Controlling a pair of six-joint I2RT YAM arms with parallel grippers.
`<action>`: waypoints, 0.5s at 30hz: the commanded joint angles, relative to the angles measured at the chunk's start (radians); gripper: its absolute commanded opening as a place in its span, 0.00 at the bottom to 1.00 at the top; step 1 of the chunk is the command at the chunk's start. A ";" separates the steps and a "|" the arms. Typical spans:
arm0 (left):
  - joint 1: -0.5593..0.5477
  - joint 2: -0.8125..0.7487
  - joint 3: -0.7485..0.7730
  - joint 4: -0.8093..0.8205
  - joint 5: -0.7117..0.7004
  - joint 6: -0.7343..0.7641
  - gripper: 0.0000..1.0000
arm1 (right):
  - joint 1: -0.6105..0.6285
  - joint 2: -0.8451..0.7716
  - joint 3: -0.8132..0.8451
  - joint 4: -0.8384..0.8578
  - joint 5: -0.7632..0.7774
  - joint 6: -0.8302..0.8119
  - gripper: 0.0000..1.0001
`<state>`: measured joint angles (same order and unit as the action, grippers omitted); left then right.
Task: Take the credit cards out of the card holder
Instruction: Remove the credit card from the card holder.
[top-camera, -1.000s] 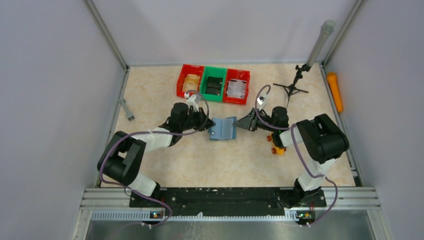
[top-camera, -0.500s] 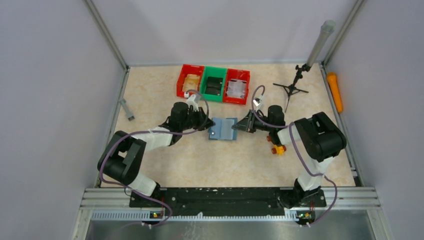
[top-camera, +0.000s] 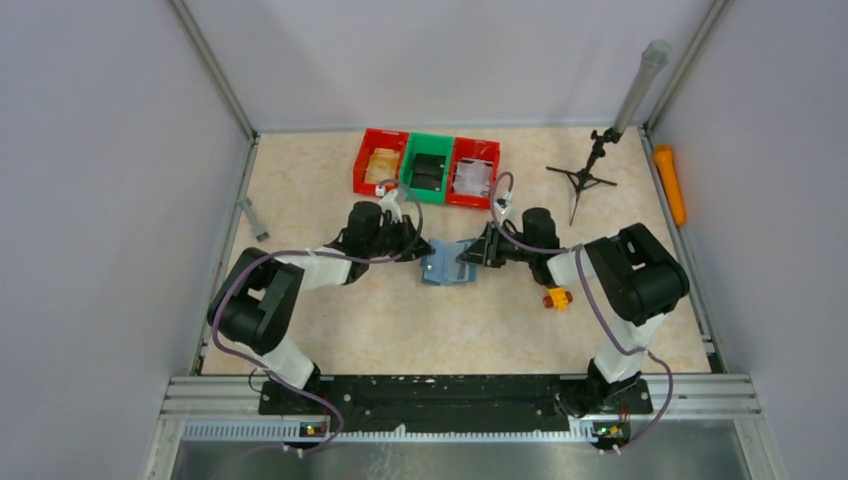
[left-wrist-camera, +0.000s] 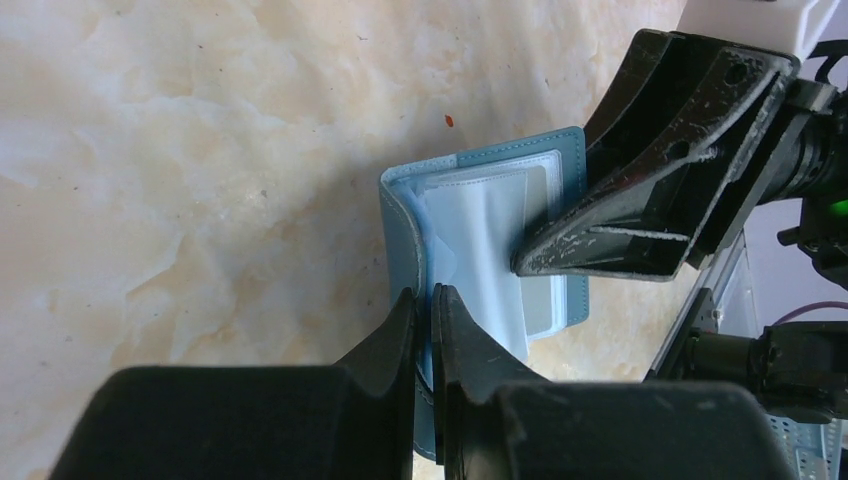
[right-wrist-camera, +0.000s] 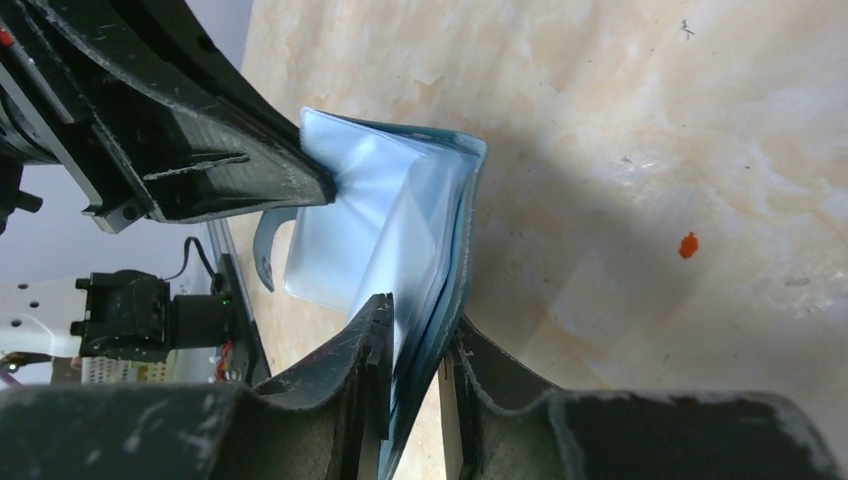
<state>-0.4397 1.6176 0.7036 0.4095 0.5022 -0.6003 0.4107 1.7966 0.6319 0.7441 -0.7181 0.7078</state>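
Note:
The teal-blue card holder (top-camera: 447, 268) lies half open mid-table, its paler inside and clear sleeves showing in the left wrist view (left-wrist-camera: 480, 215) and the right wrist view (right-wrist-camera: 370, 210). My left gripper (top-camera: 425, 252) is shut on its left flap (left-wrist-camera: 425, 305). My right gripper (top-camera: 468, 255) is part open around its right half, one finger inside on the sleeves and one outside on the cover (right-wrist-camera: 415, 335). The two grippers face each other across the fold. No dark credit card shows plainly; the cards are hidden in the sleeves.
Two red bins (top-camera: 380, 160) (top-camera: 474, 172) and a green bin (top-camera: 428, 167) stand behind the wallet. A yellow-orange toy block (top-camera: 557, 297) lies under the right arm. A small tripod (top-camera: 583, 180), an orange tool (top-camera: 669, 183) and a grey tool (top-camera: 254, 219) lie near the walls.
My right gripper has moved left from beside the wallet onto its right half. My left arm has shifted slightly right, and the wallet has folded up a little between them.

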 joint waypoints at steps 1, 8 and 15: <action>-0.001 0.040 0.066 0.027 0.061 -0.017 0.10 | 0.030 0.005 0.045 -0.022 0.016 -0.047 0.24; -0.033 0.059 0.133 -0.138 -0.026 0.059 0.33 | 0.045 0.007 0.058 -0.048 0.026 -0.063 0.22; -0.092 0.083 0.215 -0.301 -0.104 0.155 0.79 | 0.045 0.006 0.062 -0.063 0.039 -0.064 0.17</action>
<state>-0.4961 1.6794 0.8440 0.2165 0.4583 -0.5251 0.4431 1.7966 0.6571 0.6682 -0.6891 0.6678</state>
